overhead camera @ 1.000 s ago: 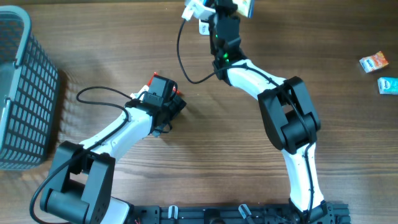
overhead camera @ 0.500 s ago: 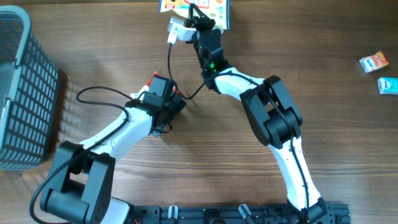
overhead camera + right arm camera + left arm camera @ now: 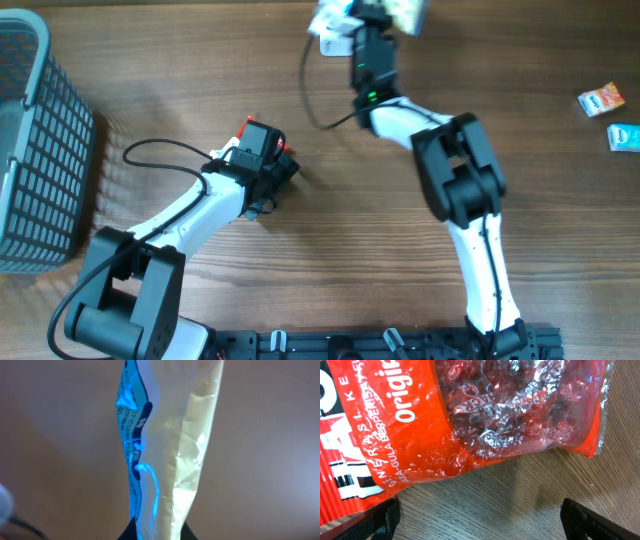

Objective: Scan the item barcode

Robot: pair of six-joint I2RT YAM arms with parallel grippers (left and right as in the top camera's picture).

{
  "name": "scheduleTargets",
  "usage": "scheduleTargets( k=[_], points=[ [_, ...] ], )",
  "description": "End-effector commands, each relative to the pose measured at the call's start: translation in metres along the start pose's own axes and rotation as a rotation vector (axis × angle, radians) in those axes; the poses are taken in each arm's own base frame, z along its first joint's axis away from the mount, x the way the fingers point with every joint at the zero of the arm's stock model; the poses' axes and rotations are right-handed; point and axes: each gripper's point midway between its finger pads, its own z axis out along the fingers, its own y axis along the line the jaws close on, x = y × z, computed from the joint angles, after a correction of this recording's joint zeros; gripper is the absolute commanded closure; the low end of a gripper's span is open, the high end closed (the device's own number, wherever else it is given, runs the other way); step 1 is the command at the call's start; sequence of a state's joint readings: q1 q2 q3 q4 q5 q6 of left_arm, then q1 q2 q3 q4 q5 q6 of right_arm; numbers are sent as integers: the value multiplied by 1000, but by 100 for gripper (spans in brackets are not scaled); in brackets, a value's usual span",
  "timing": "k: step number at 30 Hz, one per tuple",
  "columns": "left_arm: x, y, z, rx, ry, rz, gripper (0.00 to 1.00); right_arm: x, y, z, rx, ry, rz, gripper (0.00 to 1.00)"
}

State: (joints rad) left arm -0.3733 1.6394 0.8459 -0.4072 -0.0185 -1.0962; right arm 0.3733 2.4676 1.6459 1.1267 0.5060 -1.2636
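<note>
clamping blue-white packet (image 3: 167, 460) in right jaws

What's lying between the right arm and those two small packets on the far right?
Nothing. The overhead view shows only bare wood table between the right arm and the orange packet and teal packet.

I log the following counts from my station. Table (image 3: 330, 270), wooden: one. Arms, white and black: two, the left arm (image 3: 190, 215) and the right arm (image 3: 455, 180). Basket (image 3: 30, 150), grey, with slatted walls: one. Packaged goods: four in all. Of these, small packets: two, an orange packet (image 3: 601, 100) and a teal packet (image 3: 623, 137); red bag (image 3: 470, 415) of foil-wrapped sweets: one; pouch (image 3: 170, 460), blue and white: one.
</note>
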Motion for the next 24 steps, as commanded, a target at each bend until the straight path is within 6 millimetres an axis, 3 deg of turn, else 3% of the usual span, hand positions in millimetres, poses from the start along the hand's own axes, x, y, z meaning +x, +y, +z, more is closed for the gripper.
scheduleTargets(
  k=[1, 3, 6, 8, 11, 14, 15, 16, 17, 18, 19, 24],
  points=[
    [-2, 2, -1, -4, -16, 18, 0, 158, -71, 14, 263, 498, 110, 96],
    [-2, 2, -1, -4, -16, 18, 0, 225, -99, 0, 399, 697, 174, 96],
    [-2, 2, -1, -4, -16, 18, 0, 334, -129, -36, 541, 1027, 150, 96],
    [-2, 2, -1, -4, -16, 18, 0, 384, -137, -57, 545, 1174, 83, 96],
    [-2, 2, -1, -4, -16, 18, 0, 434, -149, -84, 534, 1319, 0, 96],
    [-2, 2, -1, -4, -16, 18, 0, 459, -158, -97, 535, 1376, -29, 92],
    [-2, 2, -1, -4, -16, 18, 0, 465, -161, -100, 536, 1391, -36, 78],
    [-2, 2, -1, -4, -16, 18, 0, 469, -162, -102, 541, 1394, -30, 50],
    [-2, 2, -1, -4, -16, 18, 0, 472, -162, -103, 555, 1393, -12, 36],
    [-2, 1, -1, -1, -17, 18, 0, 476, -157, -107, 537, 1403, -10, 5],
    [-2, 0, -1, 2, -18, 18, 0, 481, -143, -108, 455, 1411, -19, 0],
    [-2, 0, -1, 2, -18, 18, 0, 491, -96, -118, 221, 1433, 26, 0]
  ],
)
